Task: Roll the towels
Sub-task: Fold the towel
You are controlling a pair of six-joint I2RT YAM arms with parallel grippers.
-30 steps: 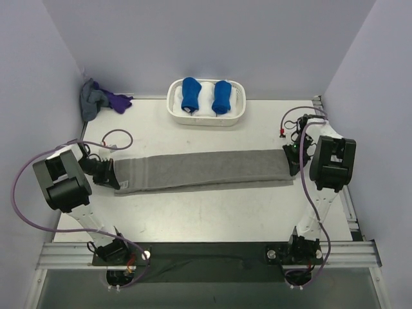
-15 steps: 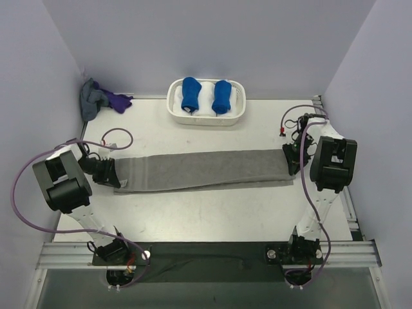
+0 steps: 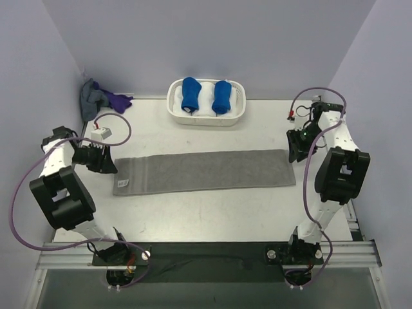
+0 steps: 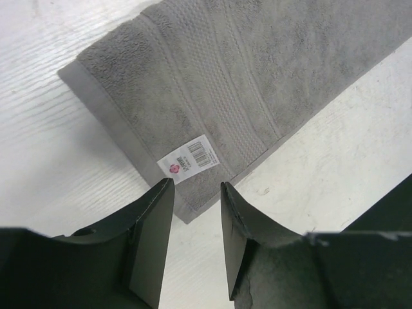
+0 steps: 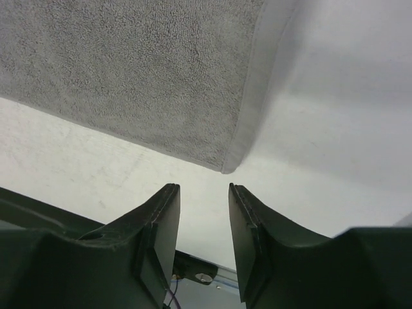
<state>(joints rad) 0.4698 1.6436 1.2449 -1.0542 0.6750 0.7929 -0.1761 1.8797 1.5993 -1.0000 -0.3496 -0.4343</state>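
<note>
We see the grey towel [image 3: 203, 172] lying flat on the table [image 3: 212, 212], its long axis running left to right between our arms, one short end just beside the left gripper [image 3: 104, 163] and the other beside the right gripper [image 3: 295, 152], both with jaws parted and empty.

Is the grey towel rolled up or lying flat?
Lying flat: the grey towel is one long strip, and neither end is rolled.

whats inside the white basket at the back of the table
The white basket holds two blue towel rolls side by side, with something white between them, possibly another towel. They cover the basket's floor, so anything underneath is hidden.
</note>
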